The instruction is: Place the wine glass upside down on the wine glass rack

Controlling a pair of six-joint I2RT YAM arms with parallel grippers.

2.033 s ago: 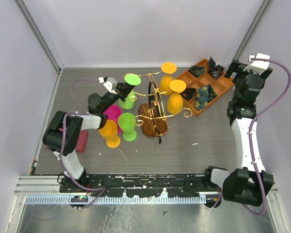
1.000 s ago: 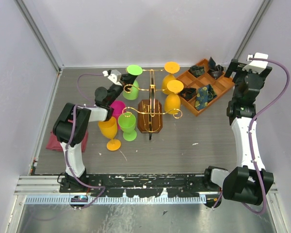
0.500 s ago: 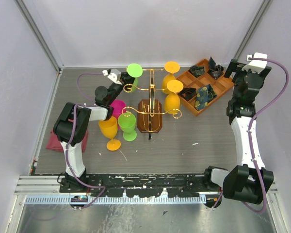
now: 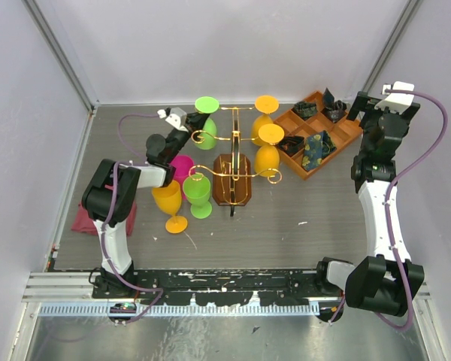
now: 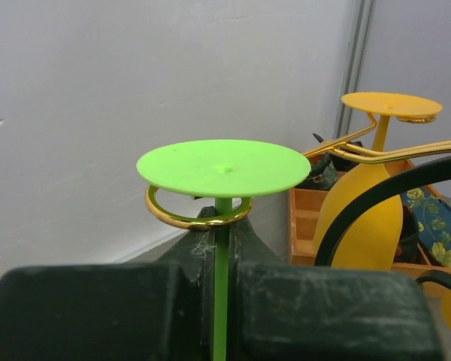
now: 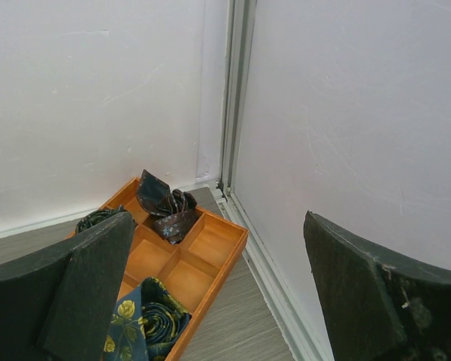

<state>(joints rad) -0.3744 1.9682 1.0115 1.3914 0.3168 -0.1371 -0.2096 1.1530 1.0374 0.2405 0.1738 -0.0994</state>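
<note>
Left tool point(image 5: 221, 301) clamped on the stem of the green wine glass point(image 5: 224, 167). Glass inverted, foot disc up, at upper centre-left of the overhead frame. Stem sits inside a gold ring point(image 5: 195, 218) of the wine glass rack point(image 4: 227, 192). Disc is just above the ring; cannot tell if they touch

Risks, as judged:
- release before the disc rests on the ring: glass drops and jolts the wire
- ring is an open curl; a sideways drag while backing out could pull the stem through the gap, and the glass falls to the bench point(image 4: 308, 218)
- rack looks light; a push from the tool could tip it and shake off the 2 orange glasses point(image 4: 267, 105) hung at upper centre-right

Around:
- pink glass point(image 4: 182, 167), second green glass point(image 4: 198, 194) and orange glass point(image 4: 169, 203) stand bunched just below the left tool, in the way of a low retreat
- wooden tray point(image 4: 344, 134) with dark cloths at upper right, well apart
- maroon cloth point(image 4: 83, 219) at the left edge
- right tool point(image 6: 218, 218) at far upper right, fingers wide apart, nothing between them
</note>
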